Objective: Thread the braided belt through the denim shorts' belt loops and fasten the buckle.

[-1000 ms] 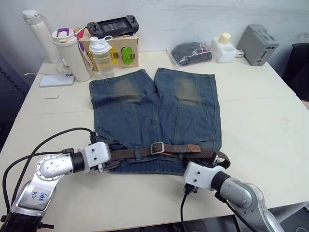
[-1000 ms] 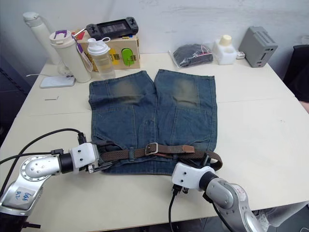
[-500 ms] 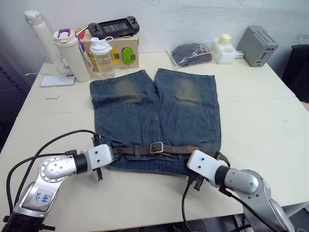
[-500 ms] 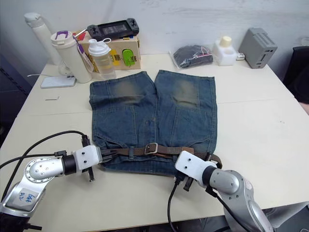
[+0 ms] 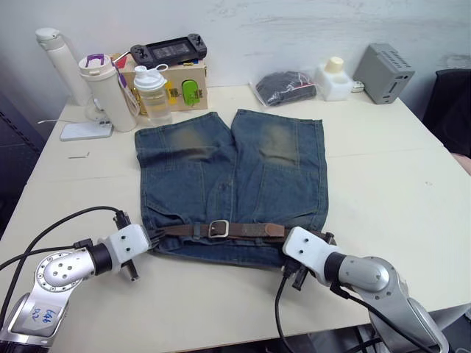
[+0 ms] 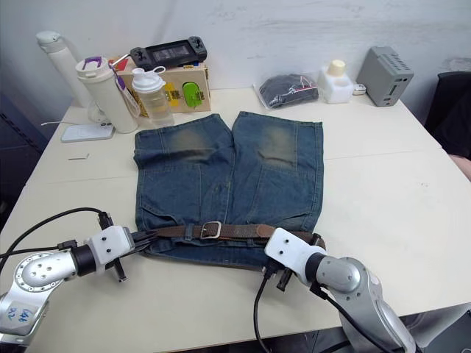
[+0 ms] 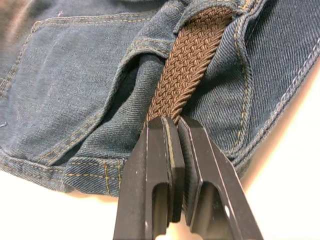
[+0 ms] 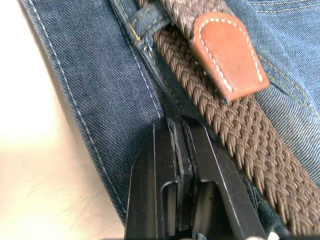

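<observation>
On the left, the left gripper [image 7: 175, 131] is clamped on the braided belt [image 5: 243, 230] where the strap emerges from the waistband at the left hip of the denim shorts [image 5: 228, 176]; the wrist view shows the weave running straight in between the two black fingers. From there the belt lies along the waistband at the near edge of the white table [image 5: 397, 184], passes under a belt loop [image 5: 196, 230] just left of the buckle [image 5: 218, 229], and carries on to the brown leather tip [image 8: 227, 55], which lies flat over the strap beneath it and past another belt loop [image 8: 150, 17].

On the right, the right gripper [image 8: 181, 131] has its fingers pressed together at the waistband denim just beside the belt (whether any cloth is caught between them, I cannot tell).

The task looks close to finished: the belt appears threaded across the visible front and the buckle seems fastened at centre, though the prong is too small to confirm. What seems left is more work on the strap at the right hip before letting go.

The belt's long axis runs left to right across the waist, its leather tip pointing toward the robot's right; the shorts' legs point away from the robot
</observation>
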